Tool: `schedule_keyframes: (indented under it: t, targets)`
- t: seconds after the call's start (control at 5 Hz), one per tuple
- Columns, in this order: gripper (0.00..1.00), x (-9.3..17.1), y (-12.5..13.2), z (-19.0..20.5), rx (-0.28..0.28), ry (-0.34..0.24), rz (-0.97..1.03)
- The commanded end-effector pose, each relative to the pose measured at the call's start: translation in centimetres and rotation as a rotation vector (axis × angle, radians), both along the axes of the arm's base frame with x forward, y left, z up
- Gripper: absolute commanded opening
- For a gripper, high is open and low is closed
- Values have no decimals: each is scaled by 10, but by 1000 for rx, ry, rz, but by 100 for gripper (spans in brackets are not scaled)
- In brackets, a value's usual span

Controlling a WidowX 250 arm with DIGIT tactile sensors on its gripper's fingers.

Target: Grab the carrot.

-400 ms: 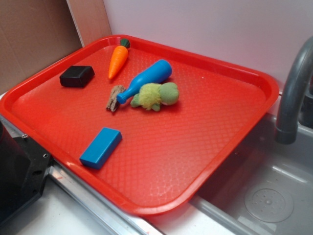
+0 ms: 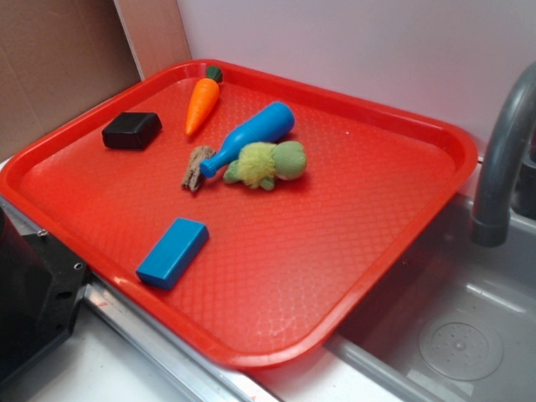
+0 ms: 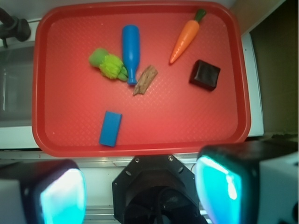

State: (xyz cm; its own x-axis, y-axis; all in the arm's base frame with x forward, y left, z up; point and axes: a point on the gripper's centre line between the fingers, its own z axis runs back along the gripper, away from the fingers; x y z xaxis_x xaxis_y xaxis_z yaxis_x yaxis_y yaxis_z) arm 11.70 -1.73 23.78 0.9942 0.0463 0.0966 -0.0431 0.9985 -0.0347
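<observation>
Lying at the far left corner of the red tray (image 2: 402, 226) in the exterior view, the carrot (image 2: 202, 103) points its green stub at the rim and its tip toward the small wood piece. It stands apart from the blue bottle (image 2: 249, 137), the green plush toy (image 2: 266, 162), the small wood piece (image 2: 198, 167) and the blue block (image 2: 172, 251). It looks light, stiff and smooth, so it is likely slippery; the thick orange body just below the stub seems the safest hold, gripped across its width. Nothing here differs from the earlier exterior frame: every object sits in the same place.

In the wrist view the carrot (image 3: 186, 36) lies at the upper right of the tray (image 3: 51, 93), well apart from the gripper (image 3: 140, 189), whose jaws stand wide apart at the bottom edge, holding nothing.
</observation>
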Motion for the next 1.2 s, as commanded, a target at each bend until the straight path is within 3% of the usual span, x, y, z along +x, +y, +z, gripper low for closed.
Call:
schedule_keyframes:
  t: [0.0, 0.2, 0.4, 0.6, 1.0]
  targets:
    - [100, 80, 40, -80, -32, -98, 385]
    - [100, 130, 59, -107, -22, -186, 498]
    - [100, 161, 78, -136, 16, -204, 526]
    - [100, 173, 98, -158, 96, -167, 541]
    - [100, 181, 115, -175, 136, -106, 480]
